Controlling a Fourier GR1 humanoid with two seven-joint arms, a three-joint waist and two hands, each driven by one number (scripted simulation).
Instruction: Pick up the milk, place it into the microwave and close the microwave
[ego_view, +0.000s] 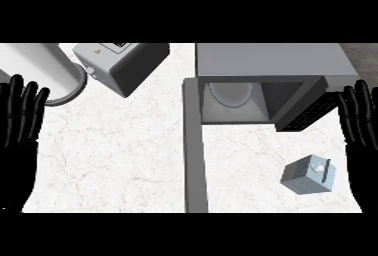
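The milk (310, 175) is a small grey-blue carton with a white cap, standing on the white counter at the lower right. Behind it the grey microwave (266, 60) is open, showing its cavity and a pale round turntable (230, 94). Its door (193, 145) swings out toward me as a long grey panel left of the carton. My right hand (360, 117) rests open at the right edge, fingers up, a little beyond and right of the milk. At the left edge my left hand (21, 112) rests open, far from the carton.
A grey boxy appliance (122, 62) sits tilted at the back left, with a white cylindrical container (52, 72) beside it. The microwave's dark control panel (310, 112) faces the carton. White counter (118, 155) spreads between the left hand and the door.
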